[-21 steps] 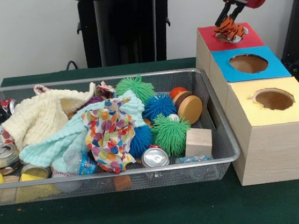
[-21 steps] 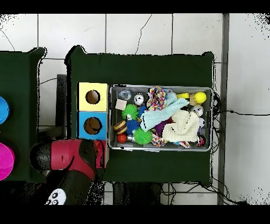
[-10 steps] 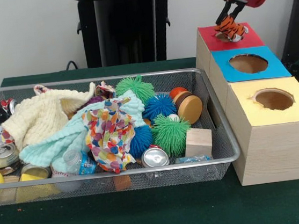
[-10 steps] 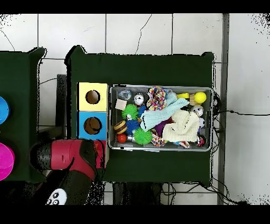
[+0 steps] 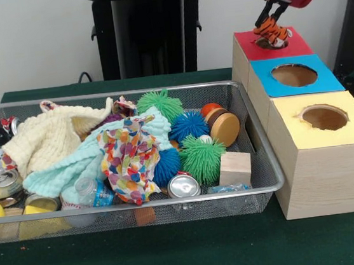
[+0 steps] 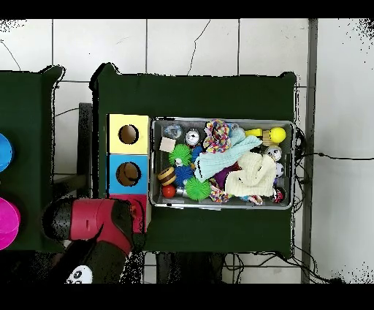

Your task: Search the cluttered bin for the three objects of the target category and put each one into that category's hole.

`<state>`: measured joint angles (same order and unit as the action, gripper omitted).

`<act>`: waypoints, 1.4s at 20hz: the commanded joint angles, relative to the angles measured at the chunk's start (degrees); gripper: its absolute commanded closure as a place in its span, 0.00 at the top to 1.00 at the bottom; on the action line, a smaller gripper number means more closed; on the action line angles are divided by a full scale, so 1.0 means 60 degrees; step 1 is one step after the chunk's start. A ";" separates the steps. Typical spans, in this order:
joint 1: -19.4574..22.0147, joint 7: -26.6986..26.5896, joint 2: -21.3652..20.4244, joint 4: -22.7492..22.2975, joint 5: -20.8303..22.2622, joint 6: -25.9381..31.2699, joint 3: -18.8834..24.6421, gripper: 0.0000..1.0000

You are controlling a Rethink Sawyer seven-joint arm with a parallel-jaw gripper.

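Front view: fingers grip an orange, black-striped tiger toy over the red box.

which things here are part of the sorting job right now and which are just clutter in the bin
In the job:
- gripper, shut on the tiger toy
- red box with its hole
- wire bin

Just lying about:
- spiky balls
- cloths
- cans
- wooden block
- blue box and yellow box
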<state>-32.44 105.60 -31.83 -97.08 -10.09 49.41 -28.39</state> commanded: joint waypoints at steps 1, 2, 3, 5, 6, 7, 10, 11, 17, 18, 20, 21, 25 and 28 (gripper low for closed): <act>-0.0129 0.2964 0.0397 -0.0478 -0.0431 0.1205 0.0636 0.00; -0.0132 0.2947 0.0388 -0.0516 -0.0435 0.1221 0.0621 0.00; -0.0136 0.2930 0.0380 -0.0553 -0.0438 0.1237 0.0606 0.00; -0.0129 0.2891 0.0376 -0.0581 -0.0468 0.1206 0.0624 0.00; -0.0130 0.2871 0.0380 -0.0582 -0.0477 0.1169 0.0635 0.00; -0.0139 0.2887 0.0414 -0.0556 -0.0491 0.1125 0.0640 0.00; -0.0179 0.3003 0.0591 -0.0375 -0.0444 0.1152 0.0537 0.00; -0.0195 0.3007 0.0653 -0.0304 -0.0388 0.1109 0.0481 0.00; -0.0272 0.2817 0.0698 -0.0310 -0.0146 0.0598 0.0337 0.00; -0.0276 0.2808 0.0732 -0.0260 -0.0099 0.0565 0.0294 0.00; -0.0292 0.2786 0.0781 -0.0187 -0.0009 0.0499 0.0214 0.00; -0.0314 0.2765 0.0800 -0.0138 0.0066 0.0491 0.0147 0.00; -0.0342 0.2733 0.0805 -0.0146 0.0103 0.0419 0.0090 0.00; -0.0391 0.2815 0.0836 -0.0157 0.0040 0.0290 0.0098 0.00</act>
<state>-34.64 107.53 -29.27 -97.95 -10.15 49.99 -29.68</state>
